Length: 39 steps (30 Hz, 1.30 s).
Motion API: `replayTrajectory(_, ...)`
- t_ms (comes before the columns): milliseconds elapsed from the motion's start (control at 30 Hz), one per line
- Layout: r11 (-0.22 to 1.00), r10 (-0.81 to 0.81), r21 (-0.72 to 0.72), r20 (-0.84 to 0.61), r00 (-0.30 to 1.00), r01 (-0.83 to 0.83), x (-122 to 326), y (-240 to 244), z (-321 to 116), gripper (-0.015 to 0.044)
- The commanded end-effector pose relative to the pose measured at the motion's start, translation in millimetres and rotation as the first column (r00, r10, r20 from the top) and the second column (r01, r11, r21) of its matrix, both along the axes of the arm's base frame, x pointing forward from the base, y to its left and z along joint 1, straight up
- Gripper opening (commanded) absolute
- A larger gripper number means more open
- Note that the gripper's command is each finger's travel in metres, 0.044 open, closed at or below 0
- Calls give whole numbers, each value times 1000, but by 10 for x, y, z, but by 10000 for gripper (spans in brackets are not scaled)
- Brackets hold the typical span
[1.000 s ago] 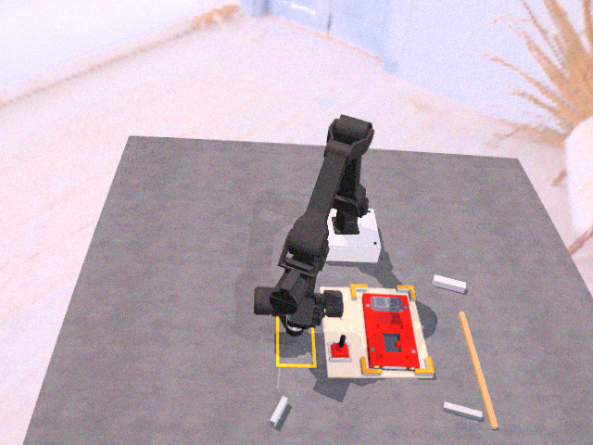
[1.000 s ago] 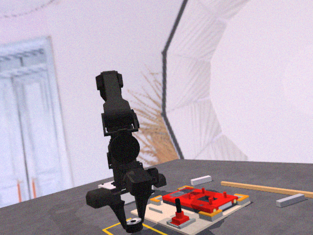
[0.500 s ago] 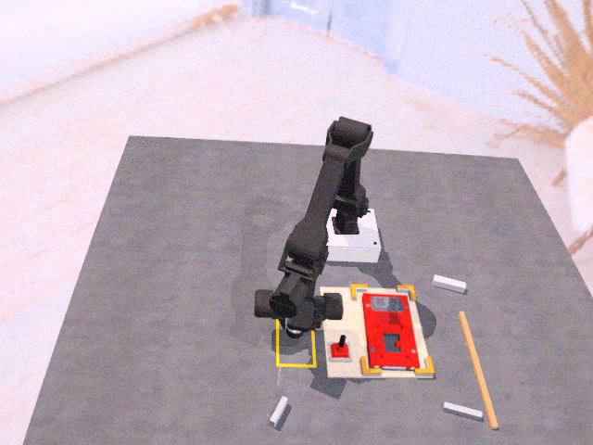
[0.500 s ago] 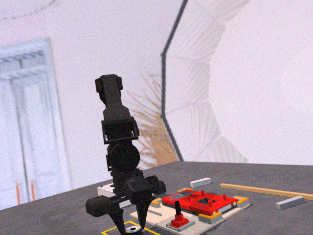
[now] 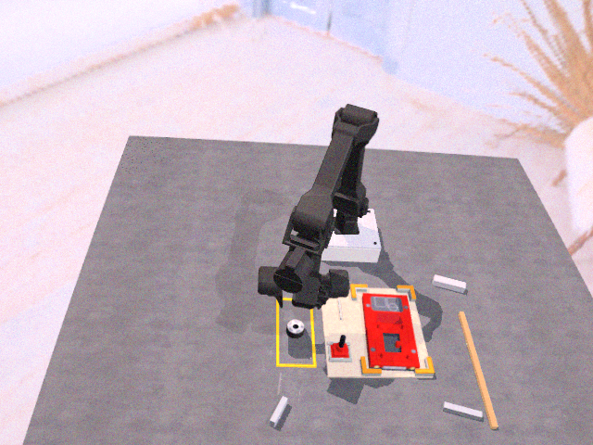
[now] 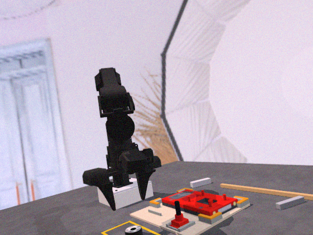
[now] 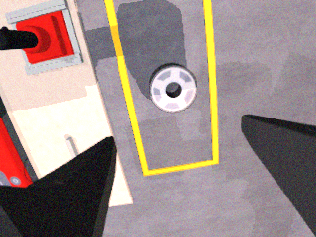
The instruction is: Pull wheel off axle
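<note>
The wheel (image 5: 295,327) (image 6: 133,229) (image 7: 173,89), black with a silver hub, lies flat on the table inside the yellow outline of the marked area (image 5: 277,335) (image 6: 115,227) (image 7: 212,99). It touches no line. The black upright axle (image 5: 342,340) (image 6: 177,207) (image 7: 19,39) stands bare on its red block. My gripper (image 5: 301,306) (image 6: 128,204) (image 7: 178,132) is open and empty, with its fingers wide apart above the table. It is off the wheel, towards the white arm base. Both fingertips are clear of the wheel.
A cream board (image 5: 342,325) (image 6: 141,213) (image 7: 44,123) beside the marked area carries the axle block and a red chassis (image 5: 371,335) (image 6: 222,202) between orange corner pieces. A wooden stick (image 5: 476,368) (image 6: 265,191) and several pale bars lie around.
</note>
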<state>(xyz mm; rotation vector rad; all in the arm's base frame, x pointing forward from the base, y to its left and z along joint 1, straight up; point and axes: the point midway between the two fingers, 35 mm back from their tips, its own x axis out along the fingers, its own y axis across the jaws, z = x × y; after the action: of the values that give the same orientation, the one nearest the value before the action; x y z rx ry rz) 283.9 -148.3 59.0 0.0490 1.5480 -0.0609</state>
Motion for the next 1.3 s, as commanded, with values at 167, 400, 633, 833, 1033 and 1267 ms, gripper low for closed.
replayTrajectory(167,1000,6,1,-1,1000,-6,-651,337,392,440)
replayTrajectory(400,1000,6,2,-1,1000,-6,-707,366,414,440)
replayTrajectory(633,1000,6,2,-1,1000,-6,-707,366,414,440)
replayTrajectory(833,1000,6,2,-1,1000,-6,-707,366,414,440)
replayTrajectory(1033,1000,6,2,-1,1000,-6,-707,366,414,440)
replayTrajectory(1267,1000,6,2,-1,1000,-6,-707,366,414,440)
